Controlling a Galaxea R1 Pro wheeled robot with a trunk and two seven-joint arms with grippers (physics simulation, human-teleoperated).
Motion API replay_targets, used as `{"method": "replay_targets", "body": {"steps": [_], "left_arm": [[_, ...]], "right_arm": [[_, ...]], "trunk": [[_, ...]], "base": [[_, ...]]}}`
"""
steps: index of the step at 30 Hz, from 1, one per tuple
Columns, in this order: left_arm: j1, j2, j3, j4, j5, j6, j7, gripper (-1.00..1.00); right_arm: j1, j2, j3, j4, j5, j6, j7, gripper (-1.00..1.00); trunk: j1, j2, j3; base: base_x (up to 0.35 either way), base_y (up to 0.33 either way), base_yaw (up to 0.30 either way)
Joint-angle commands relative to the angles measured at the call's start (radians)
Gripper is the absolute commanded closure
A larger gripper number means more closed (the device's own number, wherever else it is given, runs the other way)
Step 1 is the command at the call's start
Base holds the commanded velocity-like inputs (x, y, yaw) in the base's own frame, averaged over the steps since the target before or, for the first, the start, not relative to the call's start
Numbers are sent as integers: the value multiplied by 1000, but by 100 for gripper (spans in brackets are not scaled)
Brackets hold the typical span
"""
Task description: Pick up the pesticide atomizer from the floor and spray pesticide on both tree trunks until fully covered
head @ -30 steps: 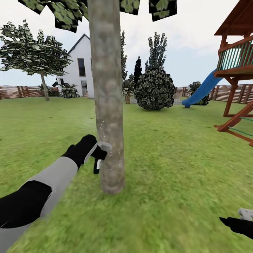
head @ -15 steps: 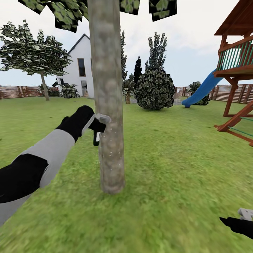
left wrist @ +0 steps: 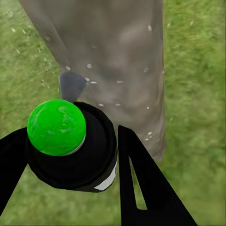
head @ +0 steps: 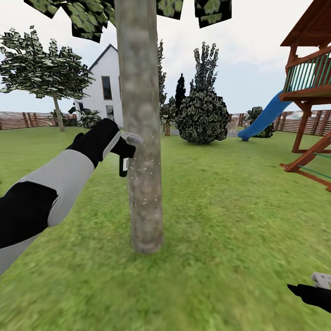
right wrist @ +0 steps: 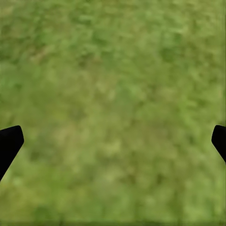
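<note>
At the lower right corner of the head view, the right hand (head: 322, 280) sits low over the lawn (head: 230, 230); in the right wrist view its two black fingertips (right wrist: 9, 143) stand far apart at the frame's edges with only grass between them — released, holding nothing.

Left of centre in the head view, the left arm reaches up and across to the left hand (head: 120, 146), which is clenched on the pesticide atomizer (head: 125, 161). In the left wrist view the atomizer (left wrist: 70, 143) shows as a black body with a bright green cap, pinched between the black fingers (left wrist: 141, 183), its grey nozzle aimed at the bark close ahead.

Just beyond the nozzle stands the tree trunk (head: 140, 128), a mottled grey-brown column rising out of the top of the frame; pale specks dot its surface around and below the nozzle.

Farther back — a second tree (head: 46, 69) at the upper left before the brown slat fence (head: 23, 120), a white house (head: 106, 89), a dark round bush (head: 202, 115), and a wooden play tower with a blue slide (head: 264, 117) at the right.
</note>
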Motion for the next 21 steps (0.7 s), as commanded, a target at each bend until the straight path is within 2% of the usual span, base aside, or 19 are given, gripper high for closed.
{"method": "replay_targets", "body": {"steps": [1, 6, 12, 17, 19, 21], "left_arm": [[0, 0, 0, 12, 0, 0, 0, 100], [0, 0, -1, 34, 1, -2, 0, 100], [11, -1, -2, 36, 4, -15, -1, 100], [120, 32, -1, 37, 5, -33, -1, 100], [189, 38, -1, 37, 5, -87, -1, 100], [232, 38, -1, 37, 6, -108, -1, 100]], "right_arm": [[0, 0, 0, 0, 0, 0, 1, -100], [0, 0, 0, -1, 0, 0, 1, -100], [0, 0, 0, 0, 0, 0, 2, -100], [0, 0, 0, -1, 0, 0, 2, -100], [0, 0, 0, -1, 0, 0, 2, -100], [0, 0, 0, 0, 0, 0, 2, -100]], "trunk": [[0, 0, 0], [0, 0, 0], [0, 0, 0], [0, 0, 0], [0, 0, 0], [0, 0, 0]], "base": [[0, 0, 0], [-119, 0, 0], [-12, 0, 0], [0, 0, 0], [0, 0, 0], [0, 0, 0]]}}
